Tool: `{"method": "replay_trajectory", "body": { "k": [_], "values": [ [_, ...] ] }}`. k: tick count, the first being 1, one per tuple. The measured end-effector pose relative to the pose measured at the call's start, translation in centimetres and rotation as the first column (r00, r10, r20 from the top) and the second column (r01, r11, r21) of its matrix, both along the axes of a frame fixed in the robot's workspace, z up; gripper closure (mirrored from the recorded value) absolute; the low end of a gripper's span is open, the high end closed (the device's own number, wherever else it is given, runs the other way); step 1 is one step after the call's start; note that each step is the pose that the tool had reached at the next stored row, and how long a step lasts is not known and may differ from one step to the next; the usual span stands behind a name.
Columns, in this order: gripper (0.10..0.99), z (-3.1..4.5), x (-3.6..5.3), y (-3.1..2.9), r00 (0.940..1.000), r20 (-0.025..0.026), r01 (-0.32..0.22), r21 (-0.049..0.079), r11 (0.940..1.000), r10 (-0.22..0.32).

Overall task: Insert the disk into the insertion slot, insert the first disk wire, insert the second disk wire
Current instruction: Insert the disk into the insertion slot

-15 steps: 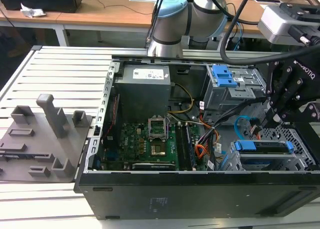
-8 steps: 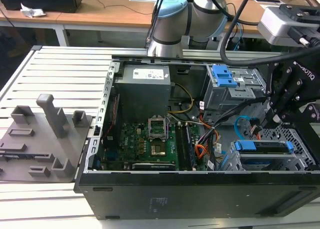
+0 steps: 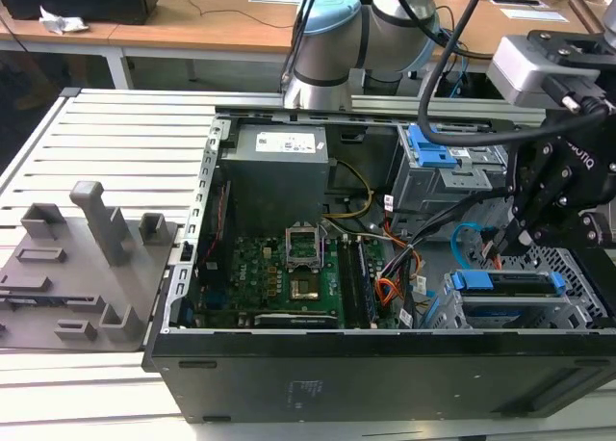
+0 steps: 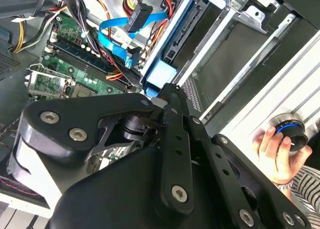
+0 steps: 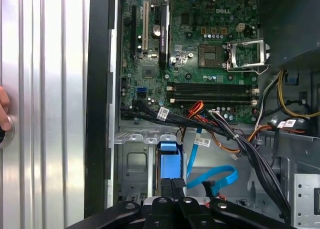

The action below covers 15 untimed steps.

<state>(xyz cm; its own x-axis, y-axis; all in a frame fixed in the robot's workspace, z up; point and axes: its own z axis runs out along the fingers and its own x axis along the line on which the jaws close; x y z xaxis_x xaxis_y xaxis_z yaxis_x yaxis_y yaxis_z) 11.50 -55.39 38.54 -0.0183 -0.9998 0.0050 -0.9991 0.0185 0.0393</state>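
Note:
The disk (image 3: 507,284), silver-grey in a bright blue bracket, lies in the perforated grey insertion slot (image 3: 577,272) at the case's corner on the exterior view's right. My gripper (image 3: 507,239) hangs just above the disk's end toward the motherboard. Its fingers are shut, with nothing between them. In both wrist views the fingertips (image 5: 172,186) sit at the blue bracket tab (image 5: 168,159) (image 4: 161,73). The first disk wire's dark plug (image 4: 139,16) hangs loose on red wires. The second disk wire (image 5: 217,178) (image 4: 112,43), a light-blue flat cable, loops free beside the disk.
A motherboard (image 3: 274,272) fills the case floor, crossed by black cable bundles (image 5: 250,149). A taller grey cage with a blue latch (image 3: 433,157) stands behind the slot. A person's hand (image 4: 270,149) rests on a knob outside the case. Grey fixtures (image 3: 87,258) stand on the slatted table.

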Motion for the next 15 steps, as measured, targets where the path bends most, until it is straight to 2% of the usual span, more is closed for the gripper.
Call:
{"method": "replay_trajectory", "body": {
  "k": [7,10,12,15],
  "values": [
    [0.98,-1.55,0.04,0.0,1.0,0.0,0.0,0.0,1.0,0.0],
    [0.98,-1.97,0.56,0.04,1.0,0.0001,0.0,0.0,1.0,0.0],
    [0.98,-2.3,1.52,0.14,1.0,-0.0001,0.0,0.0,1.0,0.0],
    [0.98,-2.76,1.81,0.15,1.0,-0.0001,0.0,0.0,1.0,0.0]
  ]
}}
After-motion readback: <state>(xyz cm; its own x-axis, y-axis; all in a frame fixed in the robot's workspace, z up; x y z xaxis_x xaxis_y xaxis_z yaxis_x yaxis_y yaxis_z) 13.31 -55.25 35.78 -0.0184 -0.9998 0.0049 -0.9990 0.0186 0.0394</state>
